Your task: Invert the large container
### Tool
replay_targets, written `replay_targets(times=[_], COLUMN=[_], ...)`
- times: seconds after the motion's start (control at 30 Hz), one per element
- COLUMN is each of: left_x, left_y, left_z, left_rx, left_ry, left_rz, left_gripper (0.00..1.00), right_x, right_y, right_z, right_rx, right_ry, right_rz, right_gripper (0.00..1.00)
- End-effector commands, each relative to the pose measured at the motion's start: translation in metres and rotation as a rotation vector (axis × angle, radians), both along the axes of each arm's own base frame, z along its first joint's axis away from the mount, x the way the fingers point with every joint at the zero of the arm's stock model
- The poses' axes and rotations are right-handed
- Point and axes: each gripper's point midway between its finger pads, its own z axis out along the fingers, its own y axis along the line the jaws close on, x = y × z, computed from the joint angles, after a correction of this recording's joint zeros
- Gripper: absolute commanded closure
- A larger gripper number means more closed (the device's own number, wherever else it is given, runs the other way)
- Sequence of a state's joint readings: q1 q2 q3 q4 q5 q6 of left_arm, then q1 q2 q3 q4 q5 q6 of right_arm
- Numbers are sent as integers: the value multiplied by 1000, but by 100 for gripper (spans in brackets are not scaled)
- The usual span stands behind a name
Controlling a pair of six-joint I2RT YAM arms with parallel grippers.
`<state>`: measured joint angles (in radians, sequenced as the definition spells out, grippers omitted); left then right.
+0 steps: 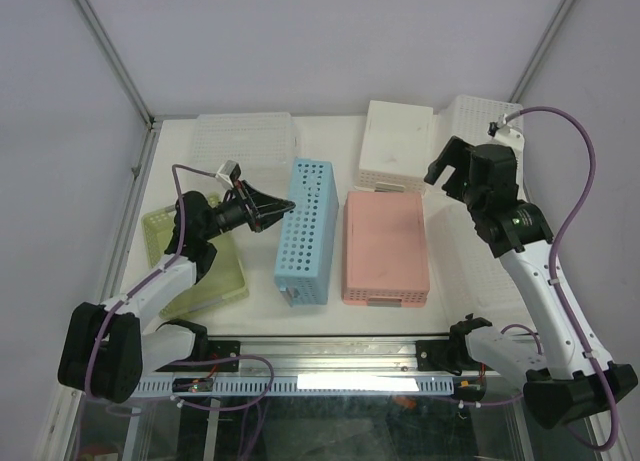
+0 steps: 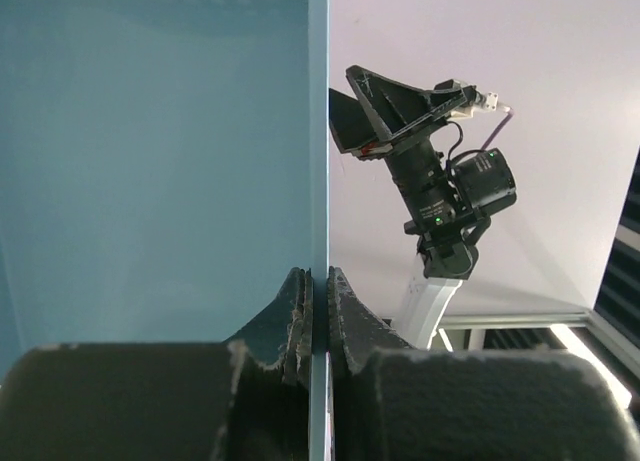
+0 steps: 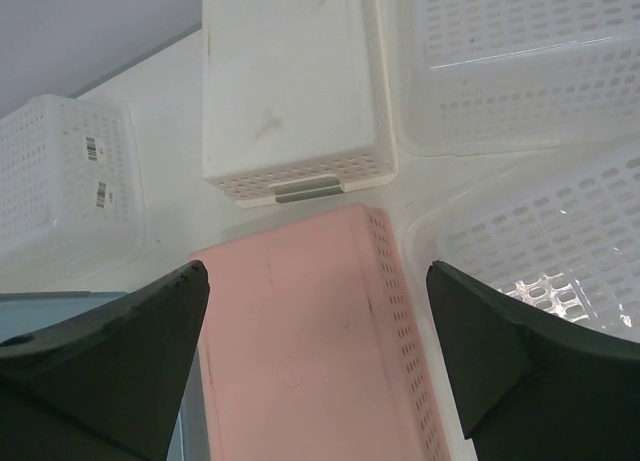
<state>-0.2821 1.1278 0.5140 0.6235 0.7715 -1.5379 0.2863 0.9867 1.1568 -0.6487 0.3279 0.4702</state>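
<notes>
The blue perforated container (image 1: 308, 231) stands tipped on its long side at the table's middle, one perforated wall facing up. My left gripper (image 1: 278, 213) is shut on its left edge. In the left wrist view the fingers (image 2: 296, 311) pinch a thin blue wall, with the container's smooth blue face (image 2: 150, 161) filling the left half. My right gripper (image 1: 447, 166) is open and empty, raised over the far end of the pink container (image 1: 385, 246). In the right wrist view its jaws (image 3: 316, 276) stand wide apart above the pink base (image 3: 300, 351).
A white container (image 1: 395, 146) lies upside down behind the pink one. Clear perforated baskets sit at back left (image 1: 245, 136), back right (image 1: 480, 121) and right (image 3: 560, 251). A green basket (image 1: 195, 256) lies under the left arm. The right arm (image 2: 440, 181) shows in the left wrist view.
</notes>
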Motion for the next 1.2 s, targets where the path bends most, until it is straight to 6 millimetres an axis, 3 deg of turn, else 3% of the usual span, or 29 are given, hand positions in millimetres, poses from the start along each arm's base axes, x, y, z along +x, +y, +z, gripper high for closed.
replay_targets(times=[0.0, 0.3, 0.53, 0.87, 1.17], left_x=[-16, -13, -8, -2, 12], left_y=[2, 13, 37, 63, 98], left_z=[21, -27, -47, -74, -98], left_rx=[-69, 9, 109, 256, 561], left_ry=[-70, 41, 66, 128, 147], left_rz=[-26, -1, 43, 94, 196], left_gripper=[100, 100, 99, 64, 51], right_x=[7, 12, 9, 6, 9], right_y=[3, 10, 7, 7, 10], right_z=[25, 19, 17, 12, 7], right_rx=[33, 52, 44, 46, 50], right_ry=[-74, -63, -59, -51, -41], right_rz=[5, 26, 18, 17, 24], right_gripper=[6, 6, 6, 6, 6])
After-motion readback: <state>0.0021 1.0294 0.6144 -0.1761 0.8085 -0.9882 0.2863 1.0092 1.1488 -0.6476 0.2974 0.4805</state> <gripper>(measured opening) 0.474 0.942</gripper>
